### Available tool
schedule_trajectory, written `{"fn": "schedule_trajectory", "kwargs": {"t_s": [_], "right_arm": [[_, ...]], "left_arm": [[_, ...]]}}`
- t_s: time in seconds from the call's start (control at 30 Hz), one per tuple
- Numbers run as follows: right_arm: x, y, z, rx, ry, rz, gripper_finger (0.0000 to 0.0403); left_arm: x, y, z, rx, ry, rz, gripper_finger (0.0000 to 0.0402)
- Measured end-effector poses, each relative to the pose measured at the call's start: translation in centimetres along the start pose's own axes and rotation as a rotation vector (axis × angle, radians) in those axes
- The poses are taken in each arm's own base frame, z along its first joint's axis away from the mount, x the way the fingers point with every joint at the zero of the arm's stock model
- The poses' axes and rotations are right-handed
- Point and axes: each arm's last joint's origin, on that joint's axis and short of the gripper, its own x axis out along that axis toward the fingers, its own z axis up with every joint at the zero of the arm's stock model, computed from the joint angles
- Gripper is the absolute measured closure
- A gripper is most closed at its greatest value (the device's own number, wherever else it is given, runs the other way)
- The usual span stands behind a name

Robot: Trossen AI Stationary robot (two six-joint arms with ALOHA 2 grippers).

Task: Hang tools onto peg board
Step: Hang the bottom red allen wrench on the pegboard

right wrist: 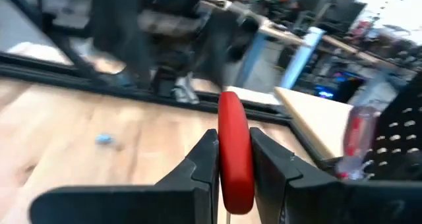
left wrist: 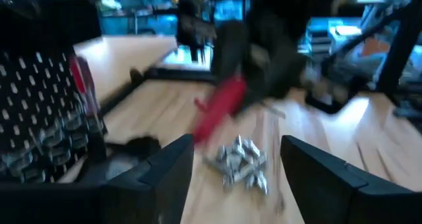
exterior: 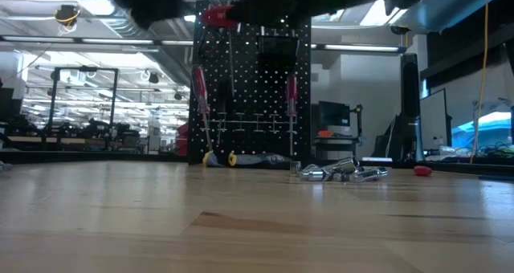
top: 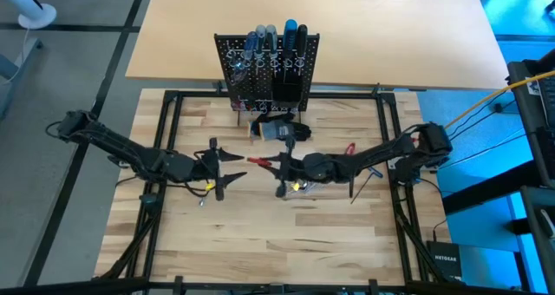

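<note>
Right hand [right wrist: 234, 159] clamps the red-handled screwdriver [right wrist: 235, 148] between its fingers, in front of the peg board [top: 267, 69], which stands upright at the far edge of the table [top: 260, 234]. Left hand [top: 227, 168] hovers just beside the screwdriver's handle, fingers [left wrist: 173, 178] spread wide and empty. Small silver metal pieces [left wrist: 242, 162] lie in a heap on the table near the peg board, whose holders carry several screwdrivers

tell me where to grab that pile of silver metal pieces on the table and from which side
Judging by its pose, come straight down on the pile of silver pieces: it lies flat and loose on the table, so pinch one outer piece, not the whole clump.
</note>
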Motion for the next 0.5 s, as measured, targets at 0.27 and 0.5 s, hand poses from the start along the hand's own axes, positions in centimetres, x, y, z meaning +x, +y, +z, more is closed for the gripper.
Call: {"fn": "schedule_trajectory", "kwargs": {"t_s": [0.27, 0.5], "right_arm": [[-0.3, 0.3, -0.8, -0.016, -0.010, 0.152, 0.0343], [-0.5, 0.1, -0.3, -0.055, -0.037, 0.157, 0.0343]], "left_arm": [[3.0, -0.8, 0.9, 0.083, 0.071, 0.034, 0.0191], [4.1, -1.6, 1.6, 0.129, 0.152, 0.028, 0.0197]]}}
